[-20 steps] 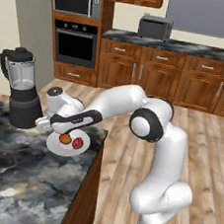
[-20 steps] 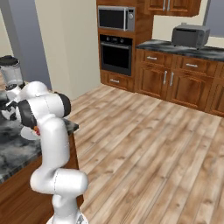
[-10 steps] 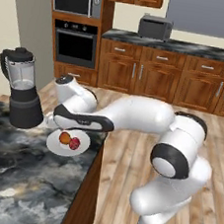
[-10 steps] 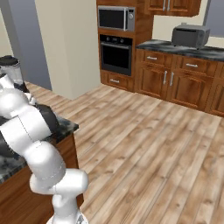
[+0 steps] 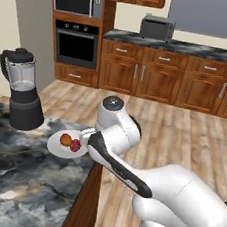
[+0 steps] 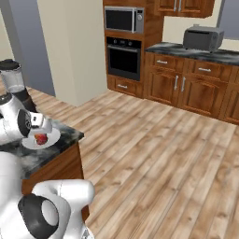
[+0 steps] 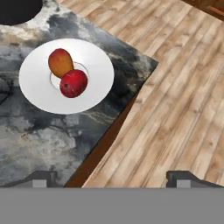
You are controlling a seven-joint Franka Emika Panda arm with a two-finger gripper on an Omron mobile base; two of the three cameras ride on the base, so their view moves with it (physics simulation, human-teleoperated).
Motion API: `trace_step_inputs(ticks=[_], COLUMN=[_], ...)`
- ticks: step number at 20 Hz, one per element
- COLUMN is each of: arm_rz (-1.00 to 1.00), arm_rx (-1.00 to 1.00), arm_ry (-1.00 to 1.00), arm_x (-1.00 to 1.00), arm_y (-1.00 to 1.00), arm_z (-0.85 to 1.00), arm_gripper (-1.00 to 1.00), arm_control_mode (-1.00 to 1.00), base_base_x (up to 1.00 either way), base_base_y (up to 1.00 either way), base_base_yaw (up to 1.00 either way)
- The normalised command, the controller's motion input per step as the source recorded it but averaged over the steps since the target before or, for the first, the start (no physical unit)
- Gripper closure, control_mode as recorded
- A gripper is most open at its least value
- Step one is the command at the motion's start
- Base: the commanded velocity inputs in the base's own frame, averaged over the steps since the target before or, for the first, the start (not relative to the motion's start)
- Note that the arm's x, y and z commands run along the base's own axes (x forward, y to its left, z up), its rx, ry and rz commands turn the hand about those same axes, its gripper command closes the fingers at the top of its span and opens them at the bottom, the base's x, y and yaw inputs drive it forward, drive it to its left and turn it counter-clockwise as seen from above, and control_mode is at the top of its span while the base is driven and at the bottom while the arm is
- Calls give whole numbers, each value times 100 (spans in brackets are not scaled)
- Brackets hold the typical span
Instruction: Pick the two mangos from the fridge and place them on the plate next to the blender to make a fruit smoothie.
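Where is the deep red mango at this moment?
The deep red mango lies on the white plate, touching the orange mango, on the dark marbled counter near its corner. In the left base view the blender stands left of the plate.

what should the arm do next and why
Probably just keep the open gripper clear and retract. Both mangos, the orange mango and the red mango, already lie touching on the plate beside the blender, so nothing seems left to pick.
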Motion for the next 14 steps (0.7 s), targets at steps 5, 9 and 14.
trace_step_inputs(ticks=[5,9,14], arm_rz=[2,0,-1], arm_rx=[14,18,8], arm_ry=[-34,-19,-17], arm_x=[-100,-100,-60], arm_y=[-100,-100,-47], arm_z=[100,100,47], arm_gripper=[-100,-100,-100], arm_control_mode=[-100,-100,-100], base_base_x=[0,0,0], base_base_y=[0,0,0], base_base_yaw=[0,0,0])
